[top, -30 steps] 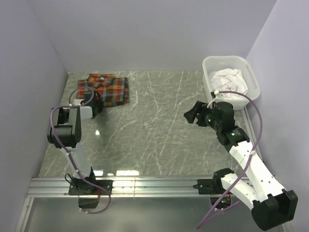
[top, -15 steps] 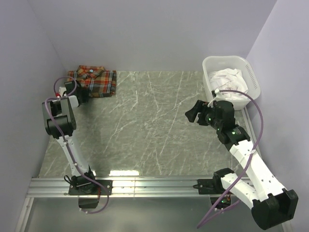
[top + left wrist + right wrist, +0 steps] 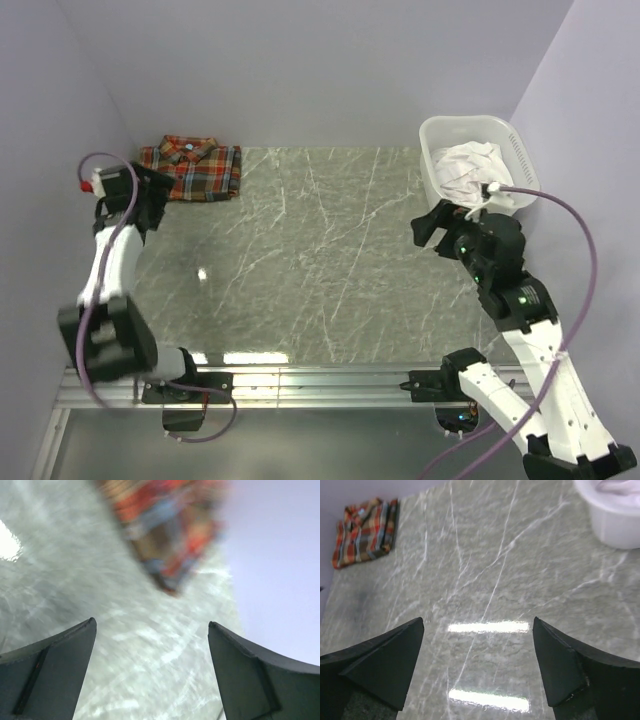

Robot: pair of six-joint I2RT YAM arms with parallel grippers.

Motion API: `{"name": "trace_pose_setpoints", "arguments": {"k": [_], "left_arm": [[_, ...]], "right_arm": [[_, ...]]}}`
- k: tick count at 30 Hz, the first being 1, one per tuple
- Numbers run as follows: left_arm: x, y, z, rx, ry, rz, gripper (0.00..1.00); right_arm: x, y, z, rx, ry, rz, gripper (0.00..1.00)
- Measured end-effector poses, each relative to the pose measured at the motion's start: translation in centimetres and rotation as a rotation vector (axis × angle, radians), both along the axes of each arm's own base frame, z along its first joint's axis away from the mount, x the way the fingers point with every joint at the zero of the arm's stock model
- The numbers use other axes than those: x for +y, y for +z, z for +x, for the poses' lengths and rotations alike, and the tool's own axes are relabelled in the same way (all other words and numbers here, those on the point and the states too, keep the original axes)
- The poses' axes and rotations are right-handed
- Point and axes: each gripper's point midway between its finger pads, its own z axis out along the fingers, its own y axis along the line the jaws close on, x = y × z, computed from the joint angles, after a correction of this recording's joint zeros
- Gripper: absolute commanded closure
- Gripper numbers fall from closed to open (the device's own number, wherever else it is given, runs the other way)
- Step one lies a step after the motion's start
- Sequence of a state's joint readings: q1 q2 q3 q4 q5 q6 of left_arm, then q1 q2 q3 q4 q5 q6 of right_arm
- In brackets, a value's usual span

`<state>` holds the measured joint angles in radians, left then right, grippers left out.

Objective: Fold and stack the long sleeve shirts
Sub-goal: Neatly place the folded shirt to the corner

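Note:
A folded plaid long sleeve shirt (image 3: 192, 170) in red, orange and teal lies flat at the table's far left corner. My left gripper (image 3: 155, 198) hovers just in front of it, off the cloth, open and empty. In the left wrist view the shirt (image 3: 165, 525) is a blur beyond the open left gripper (image 3: 150, 670), with bare table between the jaws. My right gripper (image 3: 425, 228) hangs open over the right side of the table, beside the basket. In the right wrist view, the right gripper (image 3: 477, 665) is above bare marble and the shirt (image 3: 365, 530) lies far off at top left.
A white laundry basket (image 3: 465, 121) stands at the far right corner with pale crumpled cloth (image 3: 470, 165) inside; its wall (image 3: 615, 525) shows at top right of the right wrist view. Purple walls close in the left, back and right sides. A metal rail (image 3: 300, 385) runs along the near edge.
The left gripper pushed the plaid shirt into the far left corner, let go, opened and drew back to the left. The right arm shifted right toward the basket and opened a little wider.

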<state>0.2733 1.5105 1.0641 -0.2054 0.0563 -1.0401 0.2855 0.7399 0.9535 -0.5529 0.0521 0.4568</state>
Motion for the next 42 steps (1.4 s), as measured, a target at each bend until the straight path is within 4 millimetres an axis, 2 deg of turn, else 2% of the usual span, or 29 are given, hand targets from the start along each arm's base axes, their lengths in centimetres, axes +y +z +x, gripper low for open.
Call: {"name": "trace_pose_setpoints", "arguments": {"k": [3,5,9,11,14,16,19,24,29,33,42], "left_arm": [[-0.9,9.1,-4.0,-0.169,-0.054,0.136,0.01],[-1.7,14.6,-7.8,-0.289,-0.083,0.243,0.01],[-3.7,22.7,-15.2,-0.465,-0.123,0.425,0.01],[-5.0,25.3,-18.5,-0.532,-0.15,0.488,0.01],[-6.6,27.0,-22.0,-0.572,-0.199,0.552,0.01],[-7.3,27.3,-23.5,-0.582,-0.233,0.583,0.01],[-7.5,26.3,-25.4,-0.559,-0.261,0.614,0.01],[-5.9,22.8,-27.0,-0.461,-0.209,0.652,0.01],[-4.3,18.9,-26.7,-0.337,-0.155,0.67,0.01],[-4.0,16.8,-26.2,-0.277,-0.158,0.673,0.01],[-4.1,16.7,-26.2,-0.274,-0.166,0.675,0.01]], "right_arm": [[-1.4,2.3,-1.0,-0.044,-0.056,-0.007,0.0],[-2.4,3.7,-1.9,-0.072,-0.094,-0.015,0.0],[-4.7,5.6,-3.8,-0.137,-0.176,-0.04,0.0],[-5.8,6.1,-4.9,-0.17,-0.212,-0.054,0.0],[-7.5,7.0,-6.6,-0.237,-0.269,-0.073,0.0],[-8.6,7.3,-7.8,-0.286,-0.303,-0.083,0.0],[-10.1,7.1,-9.5,-0.352,-0.349,-0.096,0.0],[-11.6,6.3,-10.9,-0.425,-0.408,-0.114,0.0],[-12.1,4.7,-11.3,-0.442,-0.428,-0.128,0.0],[-12.1,4.2,-11.1,-0.444,-0.429,-0.126,0.0],[-11.9,4.4,-10.8,-0.446,-0.427,-0.12,0.0]]}}
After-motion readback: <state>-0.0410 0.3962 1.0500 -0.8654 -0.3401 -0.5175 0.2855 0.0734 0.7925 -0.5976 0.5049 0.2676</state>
